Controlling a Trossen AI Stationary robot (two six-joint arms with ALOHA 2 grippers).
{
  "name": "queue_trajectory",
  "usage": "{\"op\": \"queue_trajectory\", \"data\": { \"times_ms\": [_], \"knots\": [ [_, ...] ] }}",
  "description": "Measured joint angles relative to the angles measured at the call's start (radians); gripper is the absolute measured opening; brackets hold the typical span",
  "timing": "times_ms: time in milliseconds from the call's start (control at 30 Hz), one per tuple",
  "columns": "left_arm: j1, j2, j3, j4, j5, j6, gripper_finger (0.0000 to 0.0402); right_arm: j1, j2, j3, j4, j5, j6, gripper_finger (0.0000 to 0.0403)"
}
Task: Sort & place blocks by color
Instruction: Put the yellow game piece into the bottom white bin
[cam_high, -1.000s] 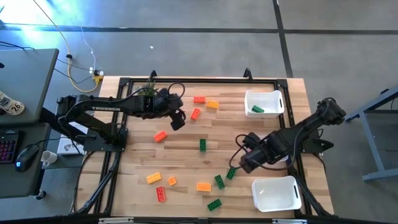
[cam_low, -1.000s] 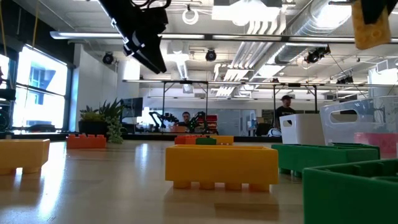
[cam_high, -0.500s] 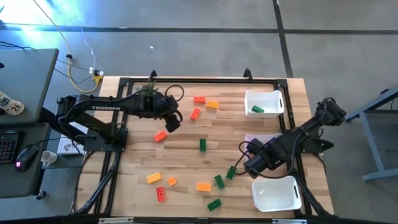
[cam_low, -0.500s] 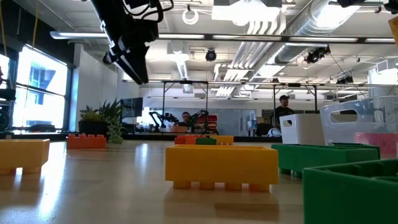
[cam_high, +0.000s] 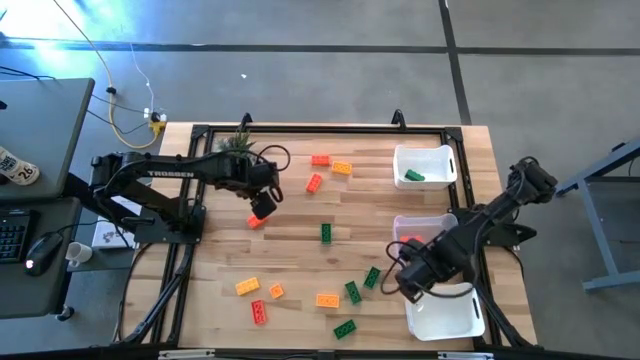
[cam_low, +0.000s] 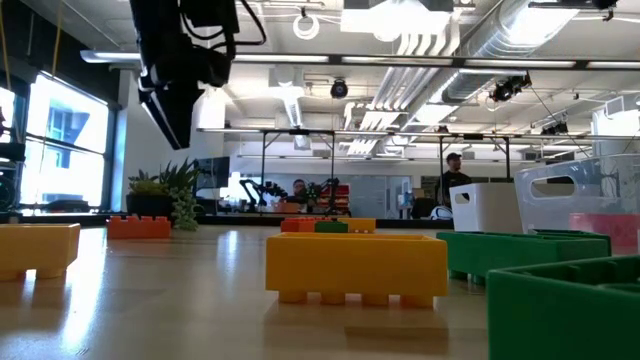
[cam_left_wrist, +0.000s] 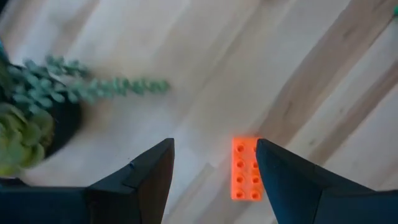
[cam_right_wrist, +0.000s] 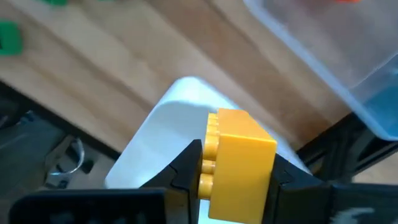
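My left gripper (cam_high: 262, 205) (cam_left_wrist: 214, 146) is open and hovers over a red-orange block (cam_high: 255, 220) (cam_left_wrist: 245, 169) that lies flat on the wood, studs up, near the potted plant (cam_left_wrist: 28, 121). In the left wrist view the block shows between the two fingers, closer to one of them. My right gripper (cam_high: 408, 283) (cam_right_wrist: 236, 158) is shut on a yellow-orange block (cam_right_wrist: 241, 163) above the rim of the near white bin (cam_high: 447, 312) (cam_right_wrist: 177, 115). Several green, red-orange and yellow-orange blocks (cam_high: 326, 232) lie scattered across the table. My right gripper pinches the yellow-orange block between its two fingers. One finger (cam_right_wrist: 186, 165) is on the studded face (cam_right_wrist: 208, 148) and the other on the opposite face. The fingers come from above. The block is lifted clear, over the near bin's edge.
The far white bin (cam_high: 425, 165) holds a green block, and the middle bin (cam_high: 425, 228) shows something red inside. Green blocks (cam_high: 352, 292) lie just left of the right gripper. Yellow-orange and red blocks (cam_high: 247, 286) sit near the front edge. Two more blocks (cam_high: 320, 159) lie near the far edge.
My left gripper has moved toward the table's left and near edges, from beside the upper red-orange block to over the one below it, staying open. My right gripper has carried the yellow-orange block toward the near edge, to the near white bin.
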Motion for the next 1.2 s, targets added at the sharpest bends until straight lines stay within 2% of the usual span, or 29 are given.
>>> {"op": "queue_trajectory", "data": {
  "times_ms": [300,600,733,933,1200],
  "knots": [
    [0.0,0.0,-0.06,0.0,0.087,-0.087,0.0213,0.164,0.0,-0.002,0.06,0.004,0.321,0.0078],
    [0.0,0.0,-0.132,0.001,0.158,-0.09,0.0213,0.254,0.001,-0.097,0.307,-0.006,0.553,0.0078],
    [0.0,0.0,-0.163,0.019,0.181,-0.088,0.0213,0.26,0.001,-0.138,0.37,-0.007,0.571,0.0078],
    [0.0,0.006,-0.203,0.105,0.208,-0.064,0.0213,0.26,0.001,-0.156,0.374,-0.006,0.57,0.0088],
    [-0.001,0.032,-0.232,0.184,0.243,-0.061,0.0213,0.259,0.001,-0.156,0.375,-0.006,0.57,0.0142]
  ]
}}
